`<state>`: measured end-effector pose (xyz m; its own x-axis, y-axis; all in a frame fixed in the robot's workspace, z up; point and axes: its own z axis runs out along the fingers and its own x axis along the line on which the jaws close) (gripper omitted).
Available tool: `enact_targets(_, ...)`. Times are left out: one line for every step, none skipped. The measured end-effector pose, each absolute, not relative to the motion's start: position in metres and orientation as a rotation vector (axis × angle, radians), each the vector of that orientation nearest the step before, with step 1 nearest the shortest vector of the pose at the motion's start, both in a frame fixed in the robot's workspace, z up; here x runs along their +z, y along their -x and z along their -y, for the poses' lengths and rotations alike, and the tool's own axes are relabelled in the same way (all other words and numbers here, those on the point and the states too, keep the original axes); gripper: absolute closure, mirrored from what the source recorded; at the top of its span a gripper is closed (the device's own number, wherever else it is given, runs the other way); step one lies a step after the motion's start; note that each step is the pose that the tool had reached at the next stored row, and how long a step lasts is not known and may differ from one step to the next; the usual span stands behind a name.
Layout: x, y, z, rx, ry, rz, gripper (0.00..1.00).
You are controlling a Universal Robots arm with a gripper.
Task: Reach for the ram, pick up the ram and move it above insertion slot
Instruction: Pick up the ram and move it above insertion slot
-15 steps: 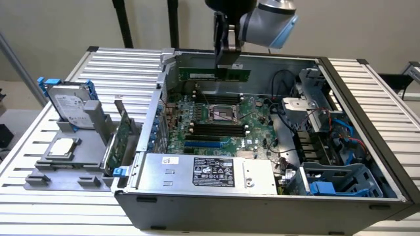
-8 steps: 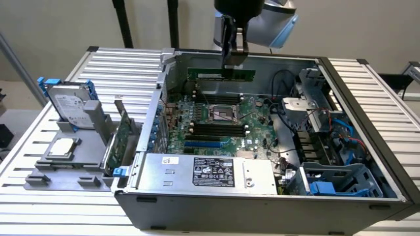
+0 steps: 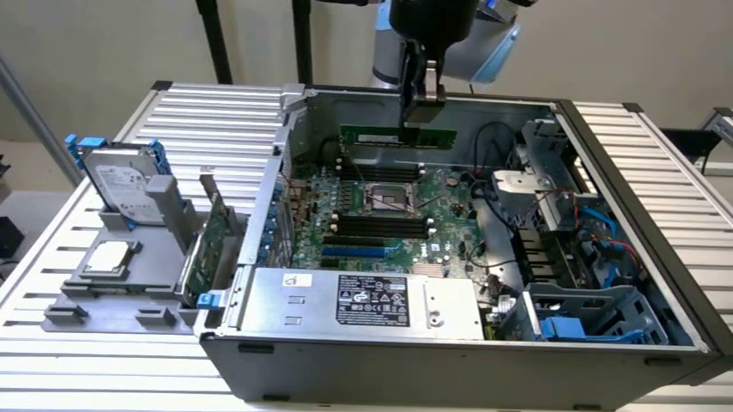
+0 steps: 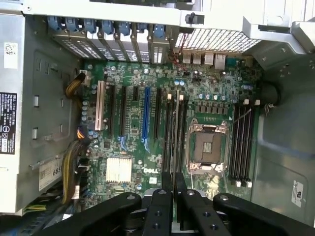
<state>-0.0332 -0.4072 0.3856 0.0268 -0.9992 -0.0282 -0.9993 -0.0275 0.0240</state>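
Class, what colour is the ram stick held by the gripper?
Green: the ram, in the gripper, shows best in the exterior view.

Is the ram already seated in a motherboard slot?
No. In the exterior view the gripper holds the ram in the air above the motherboard.

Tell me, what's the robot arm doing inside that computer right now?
Gripper shut on the ram. Ram held edge-down above the motherboard. Nothing between ram and board.
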Motion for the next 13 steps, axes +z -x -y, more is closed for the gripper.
enact_targets(0.3848,0.032,0.4069,0.058,2.243,-2.195,0.86)
enact_targets(0.3841,0.0306,0.4066,0.058,2.238,-2.2,0.86)
enact_targets(0.3836,0.0291,0.4059,0.058,2.234,-2.204,0.86)
enact_targets(0.3834,0.0276,0.4049,0.058,2.231,-2.207,0.86)
enact_targets(0.3833,0.0261,0.404,0.058,2.231,-2.207,0.86)
enact_targets(0.3834,0.0255,0.4039,0.058,2.231,-2.208,0.86)
enact_targets(0.3833,0.0253,0.4039,0.058,2.23,-2.207,0.86)
enact_targets(0.3834,0.0253,0.4039,0.058,2.23,-2.208,0.86)
enact_targets(0.3833,0.0253,0.4039,0.058,2.23,-2.208,0.86)
enact_targets(0.3833,0.0253,0.4039,0.058,2.23,-2.208,0.86)
enact_targets(0.3833,0.0253,0.4039,0.058,2.23,-2.207,0.86)
enact_targets(0.3833,0.0253,0.4039,0.058,2.23,-2.208,0.86)
enact_targets(0.3833,0.0253,0.4039,0.058,2.23,-2.208,0.86)
